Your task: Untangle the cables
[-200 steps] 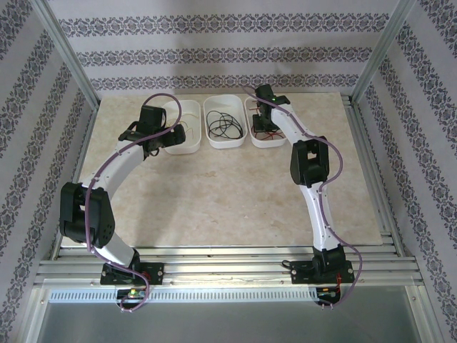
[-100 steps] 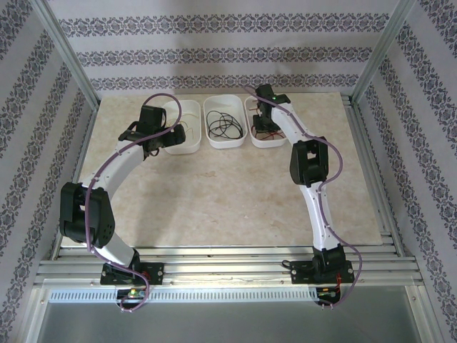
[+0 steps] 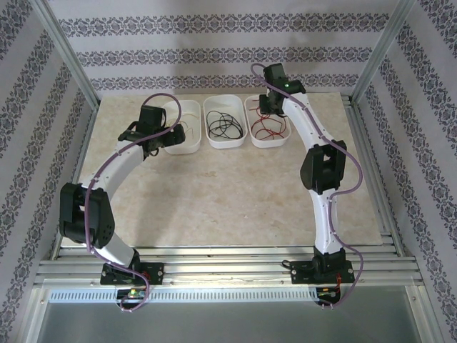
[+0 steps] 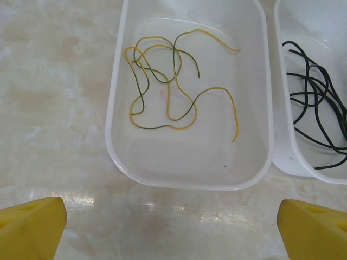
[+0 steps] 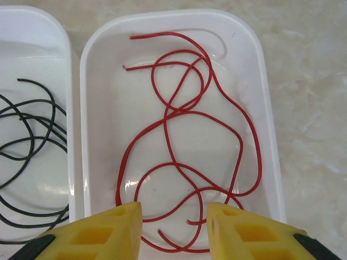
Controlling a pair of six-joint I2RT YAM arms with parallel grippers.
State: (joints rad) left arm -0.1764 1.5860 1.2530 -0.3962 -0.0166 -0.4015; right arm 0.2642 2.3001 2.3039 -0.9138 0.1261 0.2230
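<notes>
Three sets of cables lie sorted in white trays at the back of the table. Yellow-green cables [image 4: 169, 108] curl in the left tray [image 4: 190, 184]. Black cables [image 4: 320, 108] loop in the middle tray [image 3: 226, 143]. Red cables [image 5: 168, 116] lie in loose loops in the right tray [image 5: 162, 16]. My left gripper [image 4: 173, 233] hovers open in front of the left tray, its yellow fingers wide apart with nothing between them. My right gripper [image 5: 174, 227] hangs open above the right tray, and the red loops lie loose on the tray floor below its fingertips.
The trays stand side by side, almost touching, near the table's far edge [image 3: 214, 96]. Bare marble tabletop [image 3: 214, 193] stretches between the arms and in front of the trays. Patterned walls and metal posts close in the back and both sides.
The right arm has swung back and to the right above the right tray, and its jaws have parted. The red cables now lie uncovered in that tray. The left arm has stayed still.
</notes>
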